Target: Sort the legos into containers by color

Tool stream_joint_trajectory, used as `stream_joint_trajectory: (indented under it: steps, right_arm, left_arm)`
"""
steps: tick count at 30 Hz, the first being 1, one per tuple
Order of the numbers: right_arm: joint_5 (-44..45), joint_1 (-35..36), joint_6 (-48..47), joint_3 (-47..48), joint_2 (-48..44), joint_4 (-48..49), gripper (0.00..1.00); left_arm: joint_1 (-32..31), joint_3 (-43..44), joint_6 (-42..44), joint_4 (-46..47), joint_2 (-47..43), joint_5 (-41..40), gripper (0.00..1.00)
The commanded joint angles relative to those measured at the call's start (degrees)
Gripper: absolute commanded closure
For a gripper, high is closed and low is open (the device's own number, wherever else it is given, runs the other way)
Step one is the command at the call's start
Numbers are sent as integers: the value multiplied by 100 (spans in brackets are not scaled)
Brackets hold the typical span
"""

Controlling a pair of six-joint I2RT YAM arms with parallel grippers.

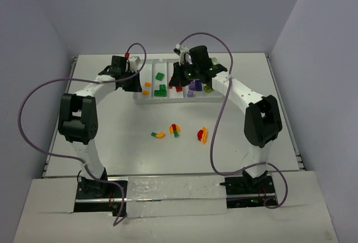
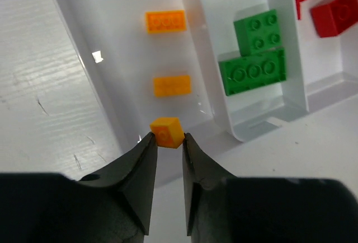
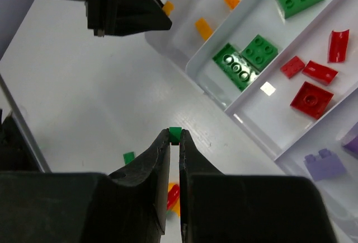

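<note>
Nearest, mid table [image 1: 112, 142]: loose legos [image 1: 175, 129] in three small clumps, orange, red and green mixed, well short of the tray [image 1: 184, 100]. At the tray, left claw [image 2: 168, 140] is narrow, pinching one small orange brick [image 2: 166, 131] at the tips, right at the near end wall of the leftmost slot [image 2: 134, 58]; touching the wall or just above it, can't tell. Then right claw [image 3: 174, 138], all but closed, tiny dark green brick [image 3: 175, 133] nipped at the very tips, hanging by the tray's front edge. Further in, sorted: two orange pieces [image 2: 172, 85] in the leftmost slot, green plates [image 2: 254, 64] next, red pieces [image 3: 311, 98] third, purple block [image 3: 325, 164] beyond.
</note>
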Motion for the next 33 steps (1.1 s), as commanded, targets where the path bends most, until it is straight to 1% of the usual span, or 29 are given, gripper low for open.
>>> stream_joint_trajectory:
  steps: [1, 2, 3, 5, 8, 10, 13, 15, 17, 19, 21, 23, 25, 28, 31, 32, 33]
  right_arm:
    - [291, 109, 381, 651, 481, 491, 100]
    - [295, 111, 483, 763, 605, 522, 100]
    - [309, 125, 545, 860, 711, 534, 100]
    - [343, 145, 637, 1120, 994, 604, 100]
    - [414, 181, 795, 1447, 1381, 700, 100]
    - [453, 238, 850, 1692, 1618, 682, 100]
    - [568, 291, 885, 2041, 1902, 631, 100]
    - [743, 344, 891, 2338, 2177, 591, 100]
    - [917, 372, 930, 2582, 2382, 480, 100]
    - [1078, 416, 958, 3034, 2759, 358, 100]
    - [1278, 423, 1029, 3341, 3031, 198, 100]
    - [1435, 432, 1073, 3457, 3177, 210, 100]
    - [1624, 445, 1088, 3604, 3353, 191, 99]
    - [1871, 456, 1060, 3838, 3527, 87, 91]
    - [1930, 454, 1021, 3841, 3614, 70, 71]
    - [1930, 454, 1028, 3826, 3621, 91, 58]
    - [1923, 454, 1023, 3829, 3629, 96, 52]
  left_arm:
    - [-10, 687, 86, 104, 311, -205, 63]
    - [-10, 760, 95, 64, 372, -161, 56]
    - [-10, 814, 97, 43, 403, -104, 52]
    - [-10, 889, 120, 24, 427, -4, 48]
    - [-3, 1028, 158, -4, 386, 170, 37]
    - [20, 1119, 165, -53, 318, 262, 35]
    - [141, 1188, 56, -61, 67, 426, 34]
    - [269, 1154, -18, -27, -135, 689, 33]
    - [333, 1057, -73, -22, -452, 801, 32]
    - [408, 910, -87, -13, -713, 895, 31]
    - [447, 545, -92, 31, -1179, 870, 27]
    - [482, 285, -53, 88, -1444, 869, 22]
    - [509, -77, 68, 128, -1801, 865, 15]
    - [511, -386, 271, 59, -2082, 888, 13]
    - [535, -654, 685, -162, -2308, 1129, 14]
    - [528, -794, 791, -197, -2407, 1284, 15]
    - [526, -909, 897, -213, -2477, 1395, 15]
